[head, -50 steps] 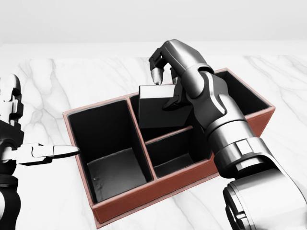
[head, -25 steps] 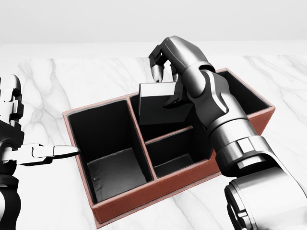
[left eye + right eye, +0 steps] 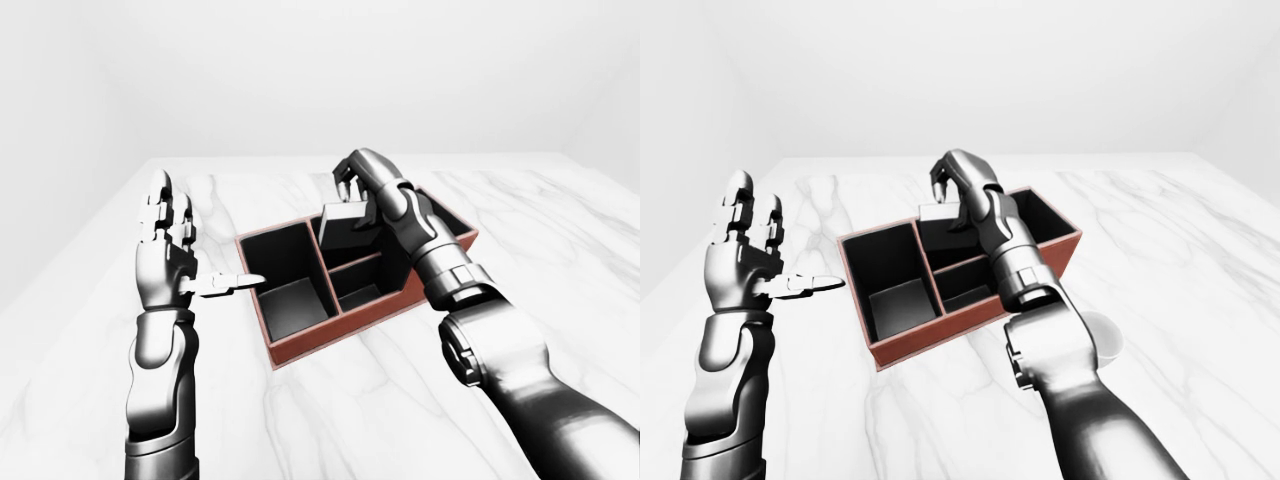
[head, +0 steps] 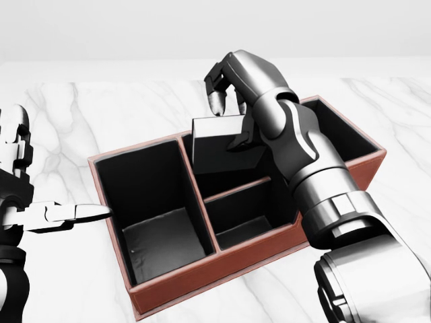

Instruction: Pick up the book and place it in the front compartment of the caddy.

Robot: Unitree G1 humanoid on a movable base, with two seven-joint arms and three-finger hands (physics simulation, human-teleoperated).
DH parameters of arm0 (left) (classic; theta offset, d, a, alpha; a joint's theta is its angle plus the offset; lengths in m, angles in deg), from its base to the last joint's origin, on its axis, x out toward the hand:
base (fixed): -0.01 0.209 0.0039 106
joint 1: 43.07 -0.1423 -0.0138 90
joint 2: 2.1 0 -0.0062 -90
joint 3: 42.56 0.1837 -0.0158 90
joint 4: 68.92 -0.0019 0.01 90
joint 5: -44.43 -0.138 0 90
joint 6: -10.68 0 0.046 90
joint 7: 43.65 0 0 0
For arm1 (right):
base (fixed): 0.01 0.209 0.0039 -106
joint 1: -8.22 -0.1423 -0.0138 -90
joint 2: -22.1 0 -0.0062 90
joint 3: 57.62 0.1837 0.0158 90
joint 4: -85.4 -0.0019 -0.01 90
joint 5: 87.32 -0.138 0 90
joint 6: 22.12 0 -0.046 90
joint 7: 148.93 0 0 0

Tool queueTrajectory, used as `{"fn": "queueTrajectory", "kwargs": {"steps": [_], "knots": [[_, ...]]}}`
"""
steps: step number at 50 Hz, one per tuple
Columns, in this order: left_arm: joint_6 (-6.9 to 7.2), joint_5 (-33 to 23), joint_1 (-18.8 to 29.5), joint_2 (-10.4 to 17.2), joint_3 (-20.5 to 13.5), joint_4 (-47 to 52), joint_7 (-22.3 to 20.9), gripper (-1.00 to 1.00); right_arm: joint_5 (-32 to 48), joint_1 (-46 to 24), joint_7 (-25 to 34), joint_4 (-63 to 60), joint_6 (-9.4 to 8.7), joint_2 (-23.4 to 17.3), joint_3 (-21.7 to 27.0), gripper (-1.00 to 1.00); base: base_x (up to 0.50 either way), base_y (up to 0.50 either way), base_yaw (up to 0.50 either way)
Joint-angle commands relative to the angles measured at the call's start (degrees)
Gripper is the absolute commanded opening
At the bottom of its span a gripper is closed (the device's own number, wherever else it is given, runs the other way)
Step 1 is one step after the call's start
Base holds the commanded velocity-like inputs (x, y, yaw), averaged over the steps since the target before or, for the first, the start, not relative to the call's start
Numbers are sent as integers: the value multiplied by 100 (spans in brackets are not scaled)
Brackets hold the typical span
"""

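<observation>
Holding one book point(image 4: 219, 143) in my right hand point(image 4: 237, 87), fingers point(image 4: 217, 102) curled over its top edge and a thumb pressed on its face. It stands tilted above the upper middle compartment of the caddy point(image 4: 222, 269), its lower part dipping below the rim there.

Count: one caddy, red-brown outside, dark inside, with three compartments in plain sight: one long one at head-view left, two smaller ones stacked beside it. A fourth opening shows at the right end, largely covered by my right forearm, so its floor is not visible. One book. Two hands. One white marble counter point(image 4: 101, 114).

My left hand point(image 3: 165, 255) is raised beside the caddy's left wall, fingers close together and upright, thumb pointing toward the caddy, empty, not touching it.

Hidden or unclear: the book's lower edge is lost in the dark interior, so I cannot tell whether it rests on the compartment floor. In the right-eye view a pale rounded shape point(image 3: 1108, 340) peeks out behind my right arm; unidentifiable.
</observation>
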Motion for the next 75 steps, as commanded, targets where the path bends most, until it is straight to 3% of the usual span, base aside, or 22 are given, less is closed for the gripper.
{"fn": "queueTrajectory", "kwargs": {"steps": [1, 75], "knots": [[0, -6, -3, -4, 5, -31, 0, 100, 120, -47, -194, -68, 0, -17, 163, -100, 0, 0, 0], [0, -27, 9, 0, 1, -55, 19, 100, 329, -124, -980, 732, 0, -12, 133, -100, 0, 0, 0]]}}
